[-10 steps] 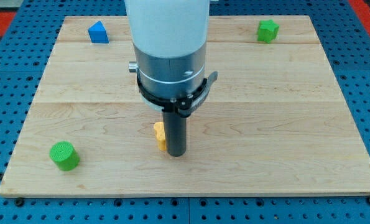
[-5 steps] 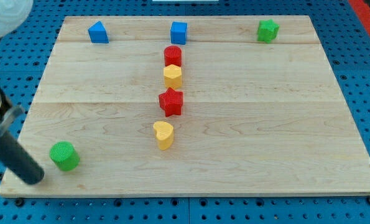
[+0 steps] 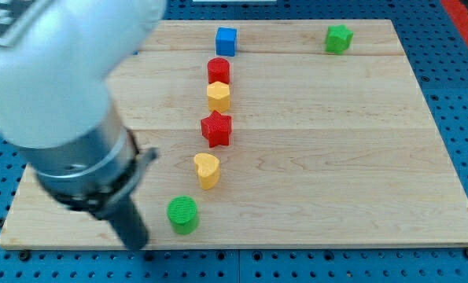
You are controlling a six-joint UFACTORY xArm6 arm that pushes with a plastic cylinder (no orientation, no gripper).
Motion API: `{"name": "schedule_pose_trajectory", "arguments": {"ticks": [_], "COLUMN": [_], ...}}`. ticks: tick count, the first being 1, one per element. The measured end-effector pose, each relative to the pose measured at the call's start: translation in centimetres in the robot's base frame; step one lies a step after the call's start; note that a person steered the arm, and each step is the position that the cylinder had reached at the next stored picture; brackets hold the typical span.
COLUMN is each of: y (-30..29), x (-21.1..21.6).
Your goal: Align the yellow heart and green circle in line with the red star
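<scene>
The red star point(image 3: 216, 128) sits near the board's middle. The yellow heart point(image 3: 207, 170) lies just below it, slightly to the left. The green circle point(image 3: 182, 214) lies below and left of the heart, near the board's bottom edge. My tip point(image 3: 134, 241) rests at the bottom edge, a little to the left of the green circle and apart from it. The arm's large body covers the board's left part.
A red cylinder point(image 3: 219, 70) and a yellow hexagon point(image 3: 219, 96) stand in a column above the star. A blue cube point(image 3: 226, 40) is at the top middle, a green block point(image 3: 338, 38) at the top right. The wooden board point(image 3: 359, 157) lies on a blue pegboard.
The green circle has slid right along the bottom, from the lower left corner to just below-left of the yellow heart. My tip has followed it to the right. The arm now hides the top-left blue block.
</scene>
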State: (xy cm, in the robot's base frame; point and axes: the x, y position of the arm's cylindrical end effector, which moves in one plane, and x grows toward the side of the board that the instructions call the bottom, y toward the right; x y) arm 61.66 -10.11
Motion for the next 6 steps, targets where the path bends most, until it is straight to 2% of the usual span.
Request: {"name": "schedule_pose_trajectory", "arguments": {"ticks": [1, 2, 4, 5, 6], "y": [1.1, -3.3, 3.7, -3.4, -11.6], "x": [-0.4, -0.4, -3.5, -2.0, -3.2]}}
